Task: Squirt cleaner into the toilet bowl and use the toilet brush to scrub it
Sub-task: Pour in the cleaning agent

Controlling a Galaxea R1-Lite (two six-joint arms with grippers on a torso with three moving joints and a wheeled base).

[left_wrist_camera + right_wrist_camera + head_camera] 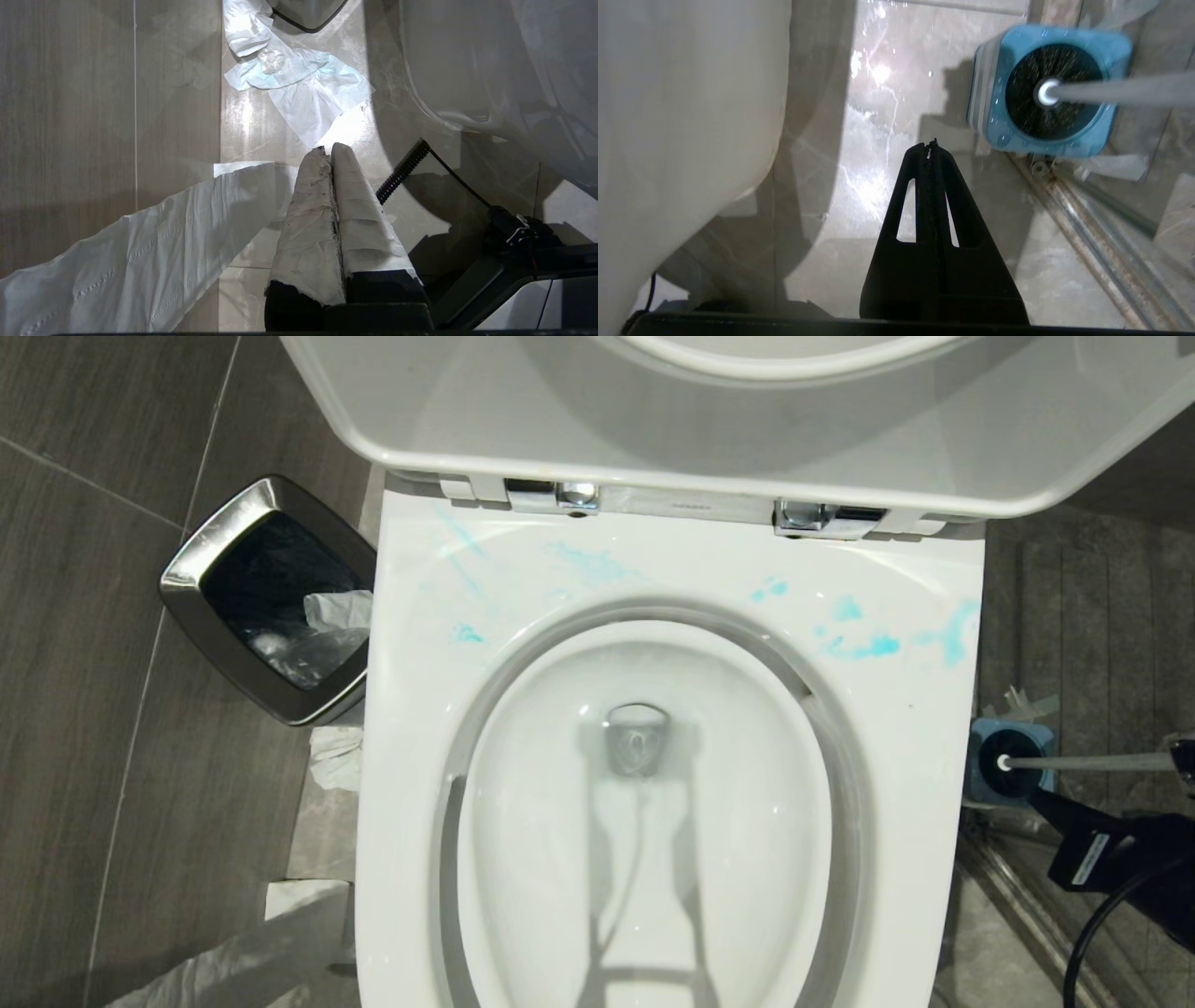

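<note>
My right pincer [930,145] hangs over the pale floor tiles [859,186] beside the toilet bowl [924,709], its two black fingers pressed flat together with nothing between them. Taking the bowl as my landmark: the toilet brush [1052,91] stands on the bowl's right side, its dark bristle head sunk in the squarish blue holder [994,126] and its slim pale handle leaning away toward the edge of view; the holder sits on the floor near my right pincer but apart from it. Turquoise cleaner [868,644] shows as smears along the back of the bowl's broad rim, just in front of the chrome hinges [551,497]; the lid [653,439] is raised behind them. To the bowl's left stands a steel bin [201,569] with crumpled paper inside. My left pincer [331,150], its fingers wrapped in white material, is also closed and empty, low beside the bowl above a paper strip [140,256] and loose tissues [303,88] on the floor. I can read no brand, label or writing on anything here.
</note>
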